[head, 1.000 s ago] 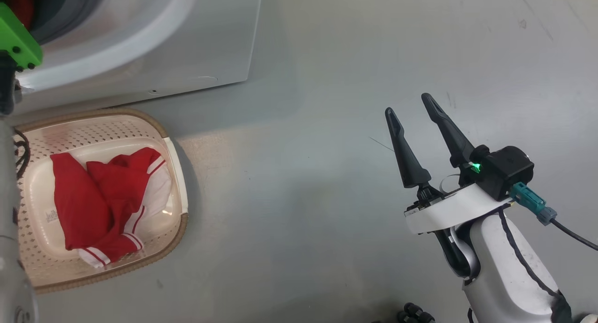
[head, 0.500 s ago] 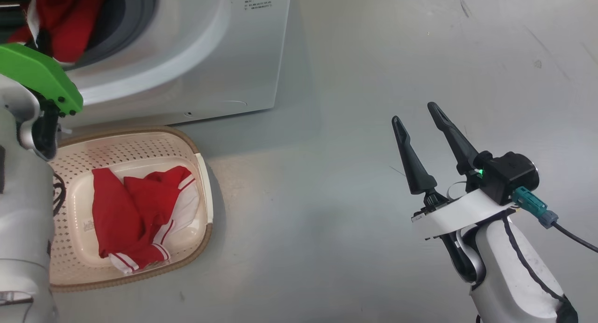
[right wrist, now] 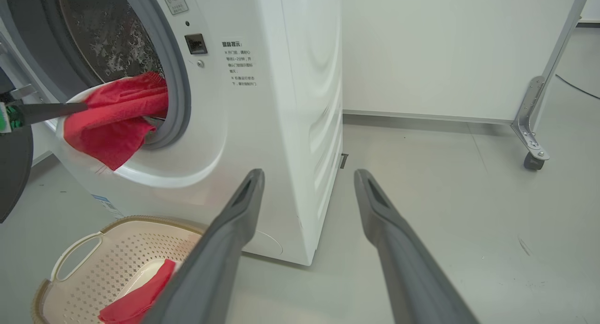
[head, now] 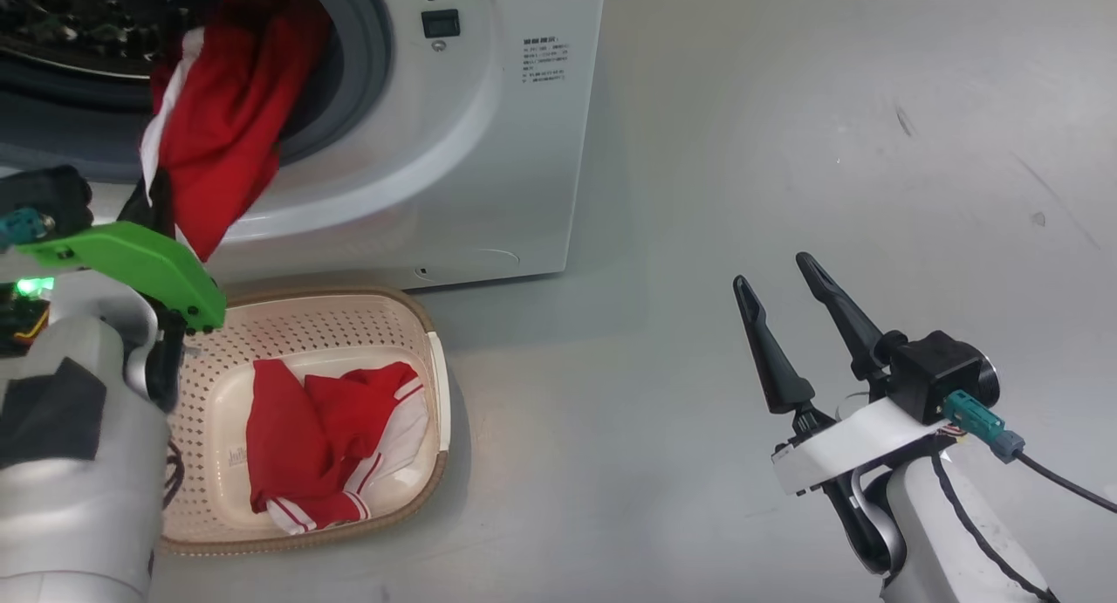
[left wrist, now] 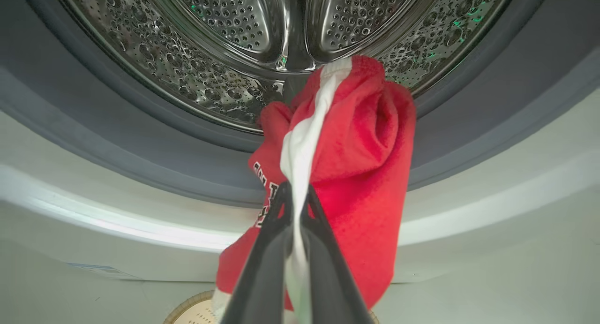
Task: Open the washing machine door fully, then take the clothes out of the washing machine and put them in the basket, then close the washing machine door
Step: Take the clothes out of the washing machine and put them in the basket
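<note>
The white washing machine (head: pixel 489 149) stands with its round opening uncovered and its steel drum (left wrist: pixel 225 24) bare inside. A red garment with a white stripe (head: pixel 227 106) hangs out over the grey ring. My left gripper (left wrist: pixel 295 195) is shut on that white stripe, just outside the opening. A second piece of red and white clothes (head: pixel 323 428) lies in the cream basket (head: pixel 349 302) on the floor below the opening. My right gripper (head: pixel 772 271) hangs open and empty to the right, away from the machine. A black curved edge (right wrist: pixel 14 174), seemingly the door's rim, shows at the left border.
Grey floor spreads to the right of the machine. In the right wrist view a white wall panel (right wrist: pixel 450 47) stands behind, with a metal leg on a castor (right wrist: pixel 532 160) at its right end. A cable (head: pixel 1056 489) trails from my right wrist.
The head camera has moved, so the machine's opening and the hanging red garment now show with my left gripper at it. The right gripper has stayed open but moved a little.
</note>
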Available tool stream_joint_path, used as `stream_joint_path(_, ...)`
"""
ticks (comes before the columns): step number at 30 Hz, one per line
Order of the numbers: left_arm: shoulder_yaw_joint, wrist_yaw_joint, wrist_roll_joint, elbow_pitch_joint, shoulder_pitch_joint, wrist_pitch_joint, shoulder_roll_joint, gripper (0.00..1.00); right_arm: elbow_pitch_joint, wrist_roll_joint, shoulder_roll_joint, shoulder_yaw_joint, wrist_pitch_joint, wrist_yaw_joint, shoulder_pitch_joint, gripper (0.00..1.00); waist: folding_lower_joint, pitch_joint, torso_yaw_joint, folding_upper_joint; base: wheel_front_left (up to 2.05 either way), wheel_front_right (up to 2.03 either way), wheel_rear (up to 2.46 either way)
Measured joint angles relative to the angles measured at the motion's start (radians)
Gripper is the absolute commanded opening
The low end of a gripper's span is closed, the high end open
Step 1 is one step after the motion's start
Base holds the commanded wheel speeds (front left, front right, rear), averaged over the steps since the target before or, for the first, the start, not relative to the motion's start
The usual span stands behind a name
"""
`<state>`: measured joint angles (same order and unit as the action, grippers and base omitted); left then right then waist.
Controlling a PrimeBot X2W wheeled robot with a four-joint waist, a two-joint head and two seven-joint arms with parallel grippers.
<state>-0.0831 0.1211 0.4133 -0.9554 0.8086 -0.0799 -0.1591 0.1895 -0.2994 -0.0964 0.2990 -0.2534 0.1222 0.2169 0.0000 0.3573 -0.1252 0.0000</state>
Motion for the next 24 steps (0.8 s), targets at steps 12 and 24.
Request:
stream_joint_path(12,-0.069,0.0,0.04,0.04,-0.174,-0.12,0.045,0.0,0.019,-0.002,0.0,-0.005,0.0,0.0,-0.074,1.0,0.0,-0.13,0.055,0.0,0.0,0.0,0.0)
stream_joint_path(24,-0.116,0.0,0.025,0.106,-0.29,-0.16,0.014,0.0,0.02,-0.008,0.006,-0.031,0.0,0.0,-0.126,1.0,-0.0001,-0.235,0.098,0.0,0.0,0.0,0.0)
